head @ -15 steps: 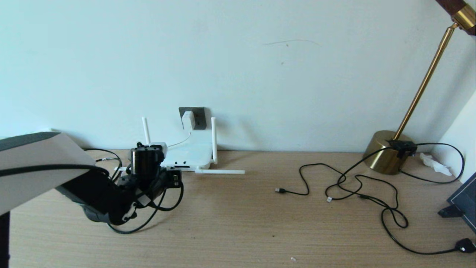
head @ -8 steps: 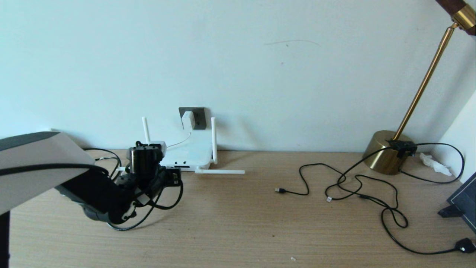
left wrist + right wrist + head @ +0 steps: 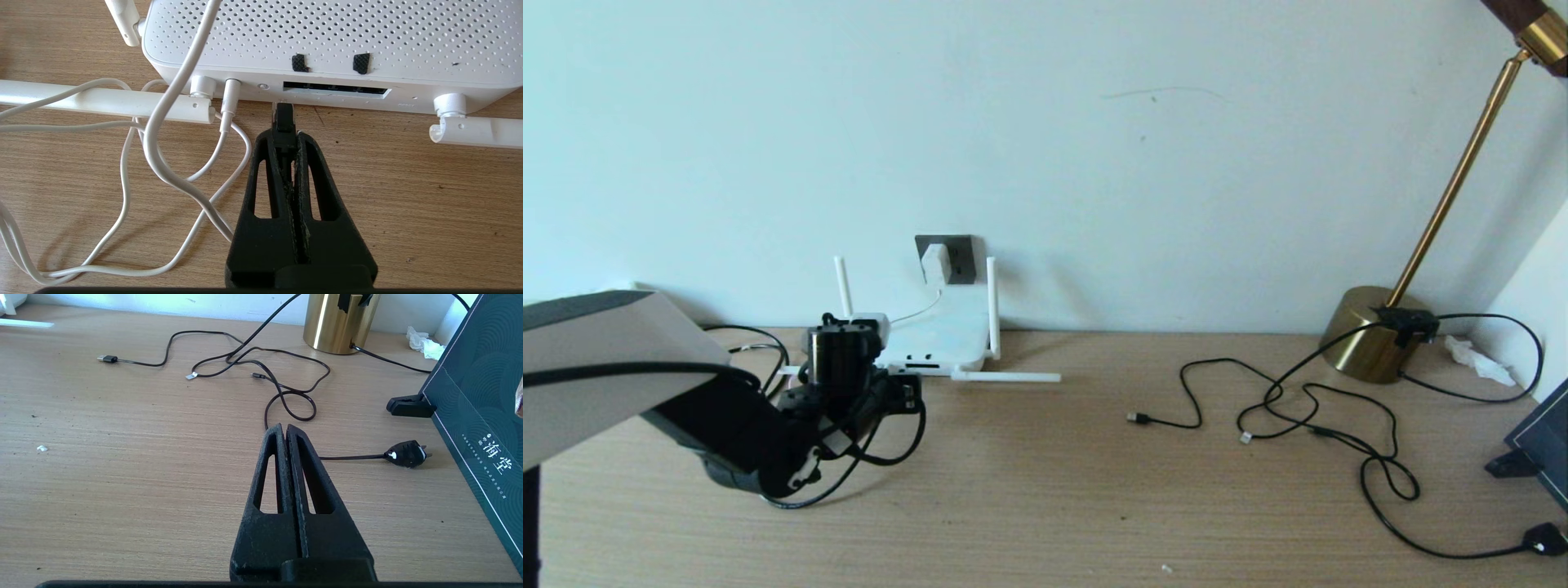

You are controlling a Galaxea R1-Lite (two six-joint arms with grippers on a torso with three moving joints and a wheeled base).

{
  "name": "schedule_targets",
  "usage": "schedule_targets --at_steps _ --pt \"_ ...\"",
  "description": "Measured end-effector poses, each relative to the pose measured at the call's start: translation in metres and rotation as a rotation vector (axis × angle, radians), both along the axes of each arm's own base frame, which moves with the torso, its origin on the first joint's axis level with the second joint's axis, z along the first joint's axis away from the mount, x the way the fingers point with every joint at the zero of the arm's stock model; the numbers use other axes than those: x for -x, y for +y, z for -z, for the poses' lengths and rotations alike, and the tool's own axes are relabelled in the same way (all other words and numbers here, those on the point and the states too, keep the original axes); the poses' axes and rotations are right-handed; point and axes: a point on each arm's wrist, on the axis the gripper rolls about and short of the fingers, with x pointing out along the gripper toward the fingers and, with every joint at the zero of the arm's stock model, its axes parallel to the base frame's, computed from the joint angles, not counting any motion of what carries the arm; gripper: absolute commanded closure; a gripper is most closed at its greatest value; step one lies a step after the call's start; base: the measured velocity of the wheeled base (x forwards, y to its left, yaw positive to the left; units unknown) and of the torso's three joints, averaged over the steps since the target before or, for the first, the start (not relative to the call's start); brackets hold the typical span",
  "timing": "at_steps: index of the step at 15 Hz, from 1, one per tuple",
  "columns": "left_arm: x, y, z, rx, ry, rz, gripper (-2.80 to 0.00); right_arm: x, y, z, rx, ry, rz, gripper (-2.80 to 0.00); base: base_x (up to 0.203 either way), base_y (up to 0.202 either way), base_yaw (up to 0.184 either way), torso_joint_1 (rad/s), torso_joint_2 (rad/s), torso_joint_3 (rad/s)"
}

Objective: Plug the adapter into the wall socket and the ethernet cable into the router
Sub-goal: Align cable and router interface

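The left hand (image 3: 283, 134) grips the ethernet cable (image 3: 283, 118) connector just before the router (image 3: 327, 41) ports; the right hand (image 3: 285, 430) rests clenched, away from the router.

The left end effector (image 3: 284, 136) sits low on the desk (image 3: 1045, 506), right in front of the router (image 3: 939, 335). It is pinched shut on the ethernet cable (image 3: 283, 118), whose tip is just at the router's front edge. At its 9 o'clock a flat antenna (image 3: 106, 100) and loops of white cord (image 3: 163, 155) block the way. At 3 o'clock a second flat antenna (image 3: 478, 130) lies across. Between them is bare wood. In the head view, the middle of the desk is open. At 3 o'clock thin black cords (image 3: 1307, 416) and a gold lamp base (image 3: 1372, 331) crowd the desk. The right end effector (image 3: 286, 433) hangs closed above bare wood.
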Motion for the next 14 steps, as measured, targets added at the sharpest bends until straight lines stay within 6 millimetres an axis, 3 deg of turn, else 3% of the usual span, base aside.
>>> schedule_targets --at_steps 14 --pt "-0.0005 -0.0018 -0.0035 0.012 -0.047 0.005 0.00 0.0001 0.0000 -0.0004 -0.005 -0.001 0.001 0.00 0.000 0.000 0.000 0.000 0.00 0.000"
